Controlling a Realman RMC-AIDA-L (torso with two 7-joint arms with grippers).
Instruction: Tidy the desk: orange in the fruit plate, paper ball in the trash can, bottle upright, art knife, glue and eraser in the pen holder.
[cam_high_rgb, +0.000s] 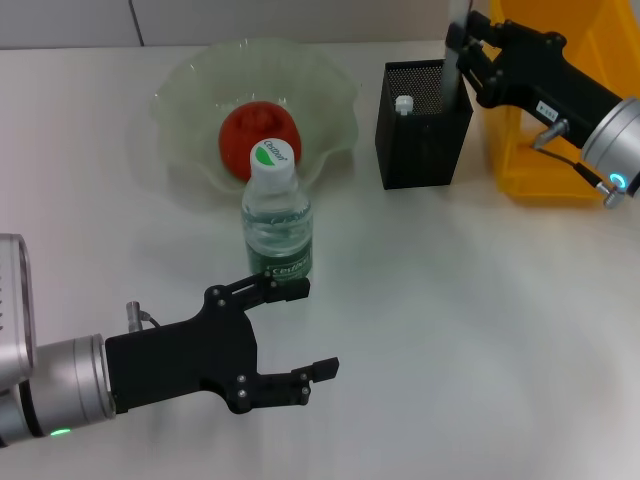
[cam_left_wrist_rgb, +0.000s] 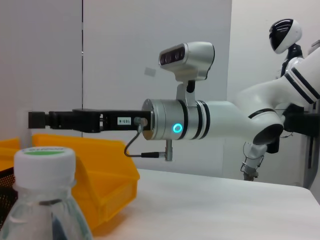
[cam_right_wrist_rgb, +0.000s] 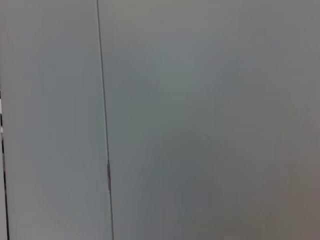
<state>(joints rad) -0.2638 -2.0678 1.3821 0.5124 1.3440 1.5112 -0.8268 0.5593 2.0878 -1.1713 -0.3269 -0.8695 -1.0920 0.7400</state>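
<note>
On desk, seen from head: bottle (cam_high_rgb: 276, 222) upright before fruit plate (cam_high_rgb: 330, 85) holding orange (cam_high_rgb: 260, 137); left gripper (cam_high_rgb: 296, 328) spread wide, one finger in front of bottle's label. Right gripper (cam_high_rgb: 462, 50) above pen holder (cam_high_rgb: 421, 125), clamped on grey stick, probably lowering it in. From left wrist: bottle cap close, yellow bin (cam_left_wrist_rgb: 95, 170) behind. From right wrist: blank wall only.

- Clear glossy plastic bottle (cam_high_rgb: 277, 232), white matt cap (cam_high_rgb: 272, 159), green paper-like label.
- Translucent frosted, wavy-rimmed fruit plate (cam_high_rgb: 330, 95), glassy sheen.
- Smooth, slightly shiny orange (cam_high_rgb: 250, 130).
- Black metal-mesh pen holder (cam_high_rgb: 423, 145), matt.
- Glossy yellow plastic bin (cam_high_rgb: 560, 160).
- Matt black plastic left gripper (cam_high_rgb: 300, 330); brushed-metal wrist (cam_high_rgb: 65, 385).
- Smooth matt white desk (cam_high_rgb: 480, 330).
</note>
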